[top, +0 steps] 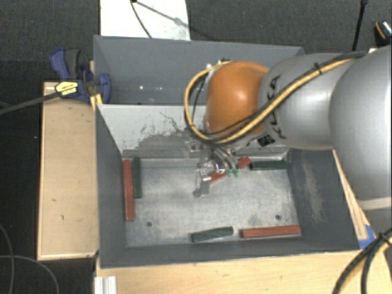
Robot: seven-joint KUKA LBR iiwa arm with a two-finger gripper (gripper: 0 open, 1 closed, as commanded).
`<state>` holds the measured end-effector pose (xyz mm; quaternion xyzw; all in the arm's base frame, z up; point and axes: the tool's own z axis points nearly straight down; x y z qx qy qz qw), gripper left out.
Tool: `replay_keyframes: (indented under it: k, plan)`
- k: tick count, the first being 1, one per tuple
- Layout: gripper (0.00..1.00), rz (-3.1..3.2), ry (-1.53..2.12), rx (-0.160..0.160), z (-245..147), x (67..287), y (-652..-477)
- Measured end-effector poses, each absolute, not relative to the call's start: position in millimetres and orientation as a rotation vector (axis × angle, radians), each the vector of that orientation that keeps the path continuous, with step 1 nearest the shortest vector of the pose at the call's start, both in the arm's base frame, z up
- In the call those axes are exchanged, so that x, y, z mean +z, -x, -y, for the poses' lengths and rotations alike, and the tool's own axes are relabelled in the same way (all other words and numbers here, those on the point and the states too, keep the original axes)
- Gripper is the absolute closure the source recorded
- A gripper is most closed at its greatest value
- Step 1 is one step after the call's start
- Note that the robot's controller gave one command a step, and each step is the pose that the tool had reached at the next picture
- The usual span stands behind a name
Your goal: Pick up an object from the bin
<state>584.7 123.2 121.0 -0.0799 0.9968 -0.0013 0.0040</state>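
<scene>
My gripper [205, 180] hangs low over the middle of the bin floor, toward the back, under the orange wrist cover. A small red piece [216, 175] with a green speck beside it shows right against the gripper; I cannot tell whether it is held. Just behind and to the right, by the back wall, lie a short red block [244, 162] and a dark green bar [268, 164], both partly hidden by the arm.
A red bar [128, 189] and a green bar [137, 177] lie side by side along the left wall. A green bar [211, 234] and a red bar [270, 231] lie end to end along the front wall. The arm covers the bin's right rear.
</scene>
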Motion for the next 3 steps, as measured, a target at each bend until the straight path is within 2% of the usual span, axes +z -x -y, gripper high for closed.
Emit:
replay_keyframes:
  k: [1,2,3]
  plan:
    - [0.0,-3.108,0.475,-0.004,-48,68,-568.5]
    - [1.0,-3.103,0.476,0.001,-53,71,-569.7]
    - [1.0,-3.083,0.549,-0.001,-58,217,-555.0]
